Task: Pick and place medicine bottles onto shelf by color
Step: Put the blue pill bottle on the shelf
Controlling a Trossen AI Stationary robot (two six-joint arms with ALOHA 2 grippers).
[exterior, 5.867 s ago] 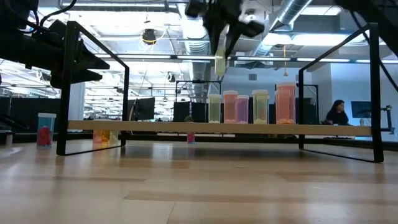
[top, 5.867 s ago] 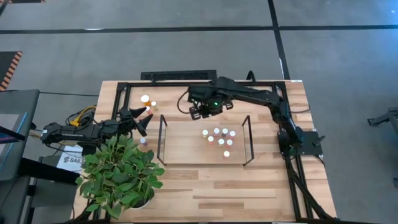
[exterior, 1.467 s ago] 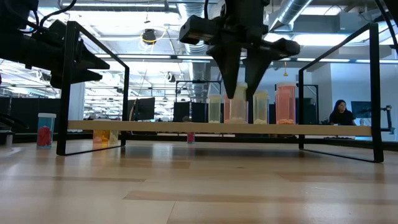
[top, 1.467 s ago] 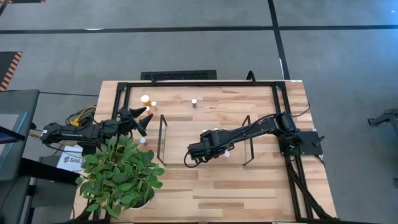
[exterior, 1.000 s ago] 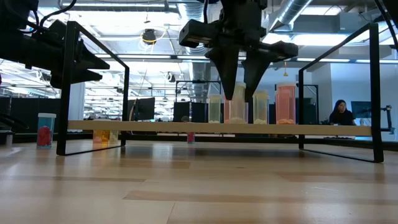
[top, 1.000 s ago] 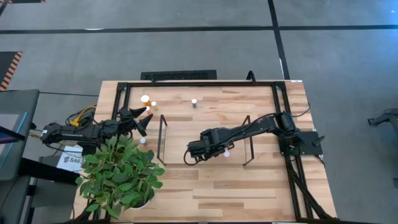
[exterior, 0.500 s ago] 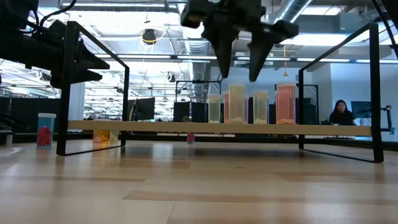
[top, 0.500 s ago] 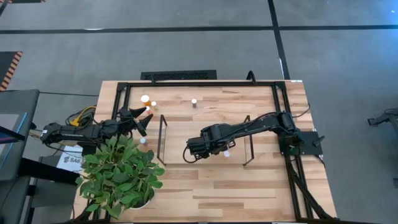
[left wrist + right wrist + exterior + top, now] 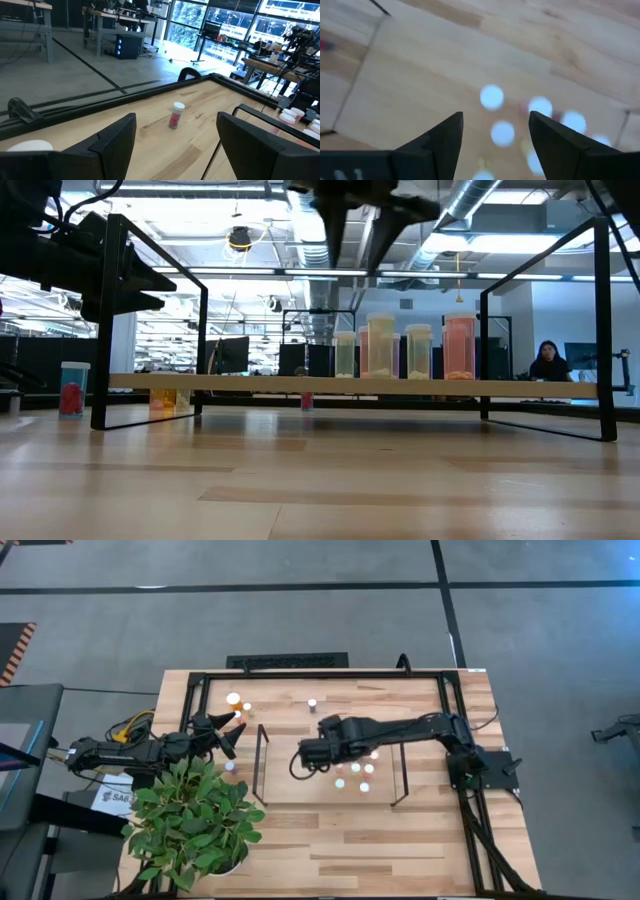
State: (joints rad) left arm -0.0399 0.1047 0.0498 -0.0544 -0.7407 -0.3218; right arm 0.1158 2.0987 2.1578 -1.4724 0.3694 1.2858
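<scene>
Several white-capped medicine bottles [image 9: 355, 772] stand in a cluster on the right half of the light-wood shelf [image 9: 290, 785]. In the low view they form a row, with a pale bottle [image 9: 380, 347] at the front. My right gripper [image 9: 303, 755] hangs open above the shelf, left of the cluster, and holds nothing; its wrist view looks down on blurred white caps [image 9: 492, 96]. My left gripper [image 9: 233, 732] waits open at the table's left. A red bottle [image 9: 175, 115] stands on the table ahead of its fingers.
Loose bottles stand on the table at the far left [image 9: 233, 698], far middle [image 9: 312, 702] and left of the shelf [image 9: 230, 766]. A leafy potted plant [image 9: 195, 815] fills the near left corner. A black frame [image 9: 320, 673] rims the table.
My right gripper has opened and let go of the pale bottle, which stays upright on the shelf in front of the others. The gripper has then risen clear of the bottles and gone toward the table's far edge.
</scene>
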